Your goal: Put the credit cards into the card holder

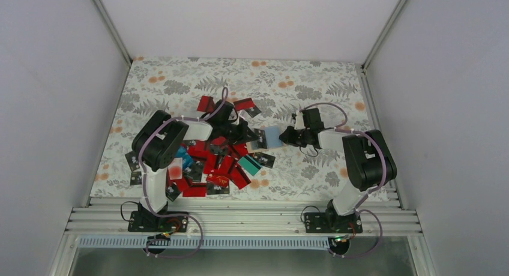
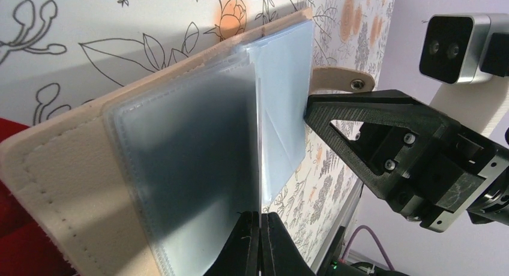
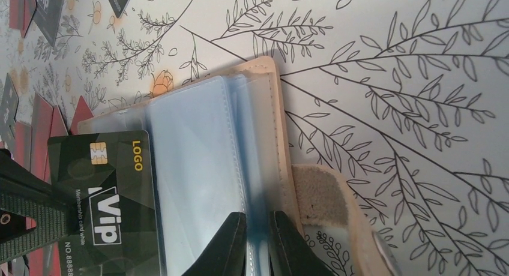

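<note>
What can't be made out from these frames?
- Top view: card holder is too small to show its inside; left arm hides part of the credit cards.
- Right wrist: black card is cut off by the bottom edge, its number incomplete; left fingers cover one side.
- Left wrist: near sleeves are blurred, so how far the card is in cannot be told.

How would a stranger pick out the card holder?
On the floral table, look right of the red card pile. The card holder sits between the left gripper and right gripper: a tan wallet fanning pale blue sleeves, unlike those flat cards.
</note>
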Tool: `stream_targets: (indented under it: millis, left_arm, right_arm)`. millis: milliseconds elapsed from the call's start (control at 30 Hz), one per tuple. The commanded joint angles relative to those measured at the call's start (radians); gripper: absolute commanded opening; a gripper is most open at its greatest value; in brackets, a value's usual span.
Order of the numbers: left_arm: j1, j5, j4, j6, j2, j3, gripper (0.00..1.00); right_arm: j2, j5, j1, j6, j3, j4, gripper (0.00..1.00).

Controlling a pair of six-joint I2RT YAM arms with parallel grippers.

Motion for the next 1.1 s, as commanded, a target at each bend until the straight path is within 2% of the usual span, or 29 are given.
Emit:
stream_targets:
  millis: [0, 300, 667, 1067]
  left_arm:
    - [0.011, 0.030, 0.023, -0.020, 0.016, -0.008, 0.02]
    - [0.017, 0.030, 0.028, -0.026, -0.005, -0.036, 0.02]
    - [0.031, -0.002, 0.011, 0.043, -0.045, -0.053, 0.02]
    - [0.023, -0.029, 0.054, 0.053, -0.009, -0.005, 0.02]
  right_arm:
    - [0.015, 0.024, 0.032, 0.025, -0.070, -0.115, 0.13]
    - [-0.082, 0.044, 0.057, 0.091, -0.103, -0.150, 0.13]
    - [-0.043, 0.047, 0.056, 0.078, -0.086, -0.136, 0.13]
    - [-0.035, 0.034, 0.056, 0.068, -0.089, -0.125, 0.13]
